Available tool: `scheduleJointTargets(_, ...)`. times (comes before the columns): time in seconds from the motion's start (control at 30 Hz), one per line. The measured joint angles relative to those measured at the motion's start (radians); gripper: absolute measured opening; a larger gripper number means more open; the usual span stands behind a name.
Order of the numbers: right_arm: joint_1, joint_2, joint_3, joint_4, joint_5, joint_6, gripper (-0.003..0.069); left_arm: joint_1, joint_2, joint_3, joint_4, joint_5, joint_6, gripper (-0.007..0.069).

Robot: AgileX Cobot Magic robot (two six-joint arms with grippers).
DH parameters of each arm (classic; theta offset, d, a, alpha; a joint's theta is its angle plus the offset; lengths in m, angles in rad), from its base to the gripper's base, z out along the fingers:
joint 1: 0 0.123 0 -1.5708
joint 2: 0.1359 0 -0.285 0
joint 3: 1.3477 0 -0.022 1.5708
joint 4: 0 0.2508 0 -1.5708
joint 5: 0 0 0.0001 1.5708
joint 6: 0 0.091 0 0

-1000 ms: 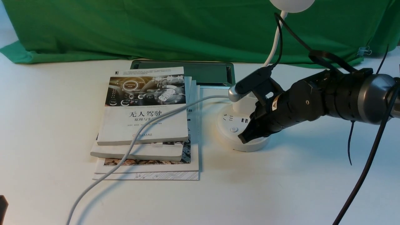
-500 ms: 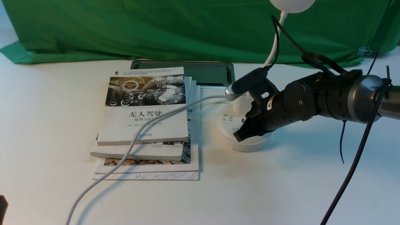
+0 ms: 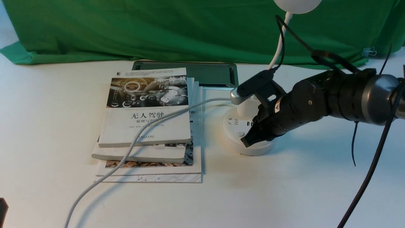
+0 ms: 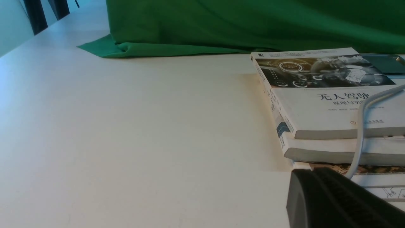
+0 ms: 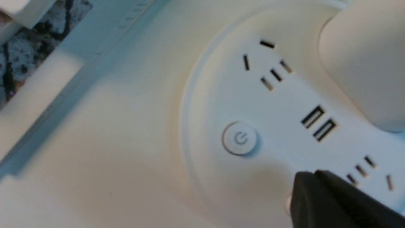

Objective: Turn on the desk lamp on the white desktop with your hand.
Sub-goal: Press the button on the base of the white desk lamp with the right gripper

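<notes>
Desk lamp (image 3: 232, 129) head cropped | right gripper (image 3: 245, 142) pressed together, tip covering base edge | left gripper (image 4: 303, 183) cannot tell

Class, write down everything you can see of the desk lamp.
The desk lamp looks like white plastic: a round puck base with sockets, two USB ports and a power button, a thin curved neck and a round head cut by the frame. It stands upright on the white desktop; the right gripper, fingers shut, hovers over its base.
</notes>
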Motion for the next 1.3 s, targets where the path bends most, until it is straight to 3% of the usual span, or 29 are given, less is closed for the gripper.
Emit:
scheduleJointTargets(1.1,0.005,0.057,-0.014,-0.007,0.006,-0.002,0.0041,0.0,0.0,0.0,0.0,0.0,0.0,0.0021)
scheduleJointTargets(1.3,0.009,-0.027,0.007,0.004,0.042,-0.002,0.0044,0.0,0.0,0.0,0.0,0.0,0.0,0.0021)
